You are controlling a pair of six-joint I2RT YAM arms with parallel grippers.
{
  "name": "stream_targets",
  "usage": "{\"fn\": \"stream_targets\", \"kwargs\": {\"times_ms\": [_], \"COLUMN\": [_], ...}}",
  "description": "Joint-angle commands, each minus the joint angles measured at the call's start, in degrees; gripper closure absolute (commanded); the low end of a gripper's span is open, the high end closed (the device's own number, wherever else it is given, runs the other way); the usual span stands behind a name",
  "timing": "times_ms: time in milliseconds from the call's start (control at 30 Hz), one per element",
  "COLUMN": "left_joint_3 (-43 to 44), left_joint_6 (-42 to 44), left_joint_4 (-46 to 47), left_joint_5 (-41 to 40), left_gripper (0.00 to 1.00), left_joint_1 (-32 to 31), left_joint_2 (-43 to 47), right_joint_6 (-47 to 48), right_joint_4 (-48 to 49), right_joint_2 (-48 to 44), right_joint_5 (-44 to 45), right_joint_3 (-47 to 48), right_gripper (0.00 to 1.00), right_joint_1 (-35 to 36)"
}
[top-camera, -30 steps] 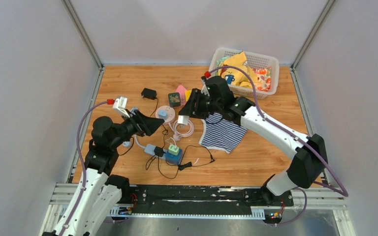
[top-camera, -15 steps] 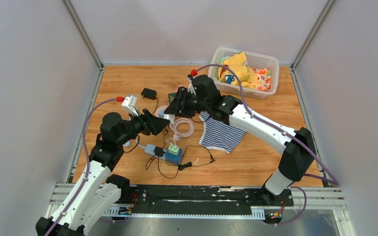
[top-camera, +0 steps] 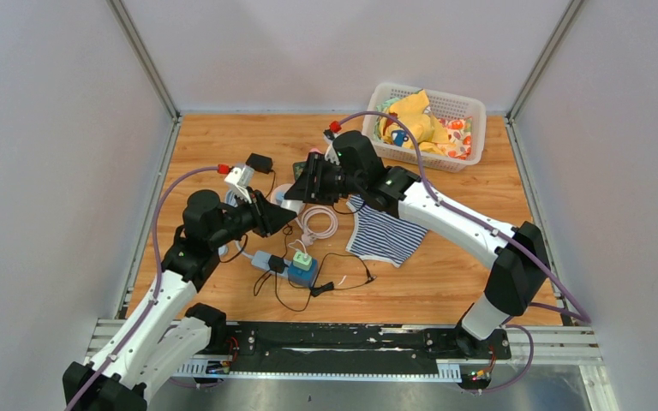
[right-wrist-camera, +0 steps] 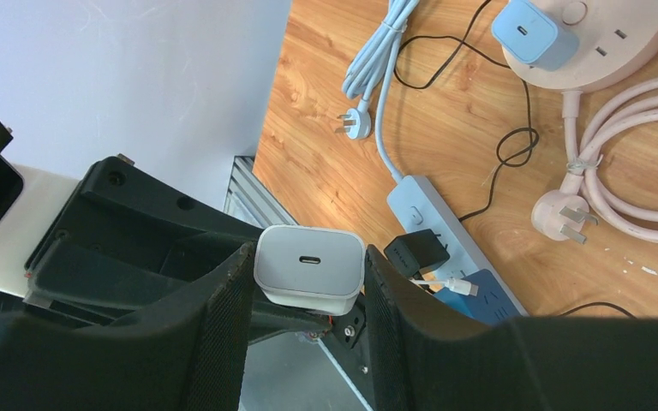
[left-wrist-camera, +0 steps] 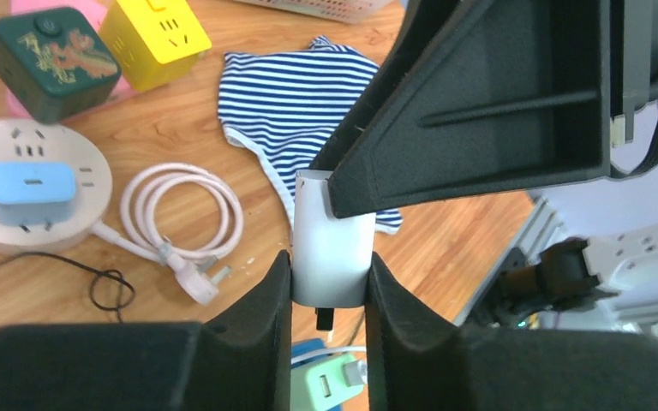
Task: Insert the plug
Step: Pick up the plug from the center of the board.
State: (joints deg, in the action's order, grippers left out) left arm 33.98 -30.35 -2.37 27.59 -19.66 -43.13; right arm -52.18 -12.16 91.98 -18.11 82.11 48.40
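Note:
The plug is a white charger block with a dark prong at its lower end. My left gripper is shut on its two sides. My right gripper is also shut on the plug, whose USB port faces the right wrist camera. In the top view the two grippers meet nose to nose above the table, left gripper and right gripper. Below them lies a blue power strip with a green adapter plugged in.
A round pink socket hub carries a blue charger, next to a coiled pink cable. A striped cloth lies to the right. A white basket of clothes stands at the back right. A black adapter sits behind.
The left arm has moved down and right to meet the right gripper. Its jaws have closed onto the plug that the right gripper holds. The right arm moved left, then stayed still.

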Motion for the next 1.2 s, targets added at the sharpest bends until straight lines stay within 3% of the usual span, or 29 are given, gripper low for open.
{"fn": "stream_targets", "kwargs": {"times_ms": [0,133,333,533,733,967,1167], "left_joint_3": [-0.3,-0.9,-0.8,-1.1,-1.5,-2.6,-3.2], "left_joint_6": [6.7,14.2,22.2,28.7,30.0,30.2,29.7], "left_joint_4": [1.2,1.2,1.2,1.2,1.3,1.2,1.2], "left_joint_5": [2.3,5.2,9.6,11.3,10.9,10.4,8.3], "left_gripper": [0.86,1.00,1.00,1.00,1.00,1.00,1.00], "left_joint_1": [0.0,-0.1,-0.7,-1.1,-1.2,-1.2,-1.2], "left_joint_2": [1.3,1.9,2.8,4.5,4.7,5.6,5.8], "right_joint_6": [4.1,6.8,9.7,9.4,9.7,9.7,9.7], "right_joint_4": [1.0,0.2,-3.7,-5.1,-5.4,-5.7,-5.6], "right_joint_2": [-0.4,-0.5,-1.0,-0.9,-0.9,-1.7,-1.4], "right_joint_5": [-7.6,-12.0,-14.0,-14.5,-15.5,-17.1,-17.7], "right_joint_3": [1.9,1.7,2.1,1.8,2.2,0.7,-0.1], "right_gripper": [0.69,0.63,0.48,0.43,0.56,0.46,0.64], "right_joint_1": [1.2,1.1,1.0,0.6,0.5,-0.4,-0.6]}}
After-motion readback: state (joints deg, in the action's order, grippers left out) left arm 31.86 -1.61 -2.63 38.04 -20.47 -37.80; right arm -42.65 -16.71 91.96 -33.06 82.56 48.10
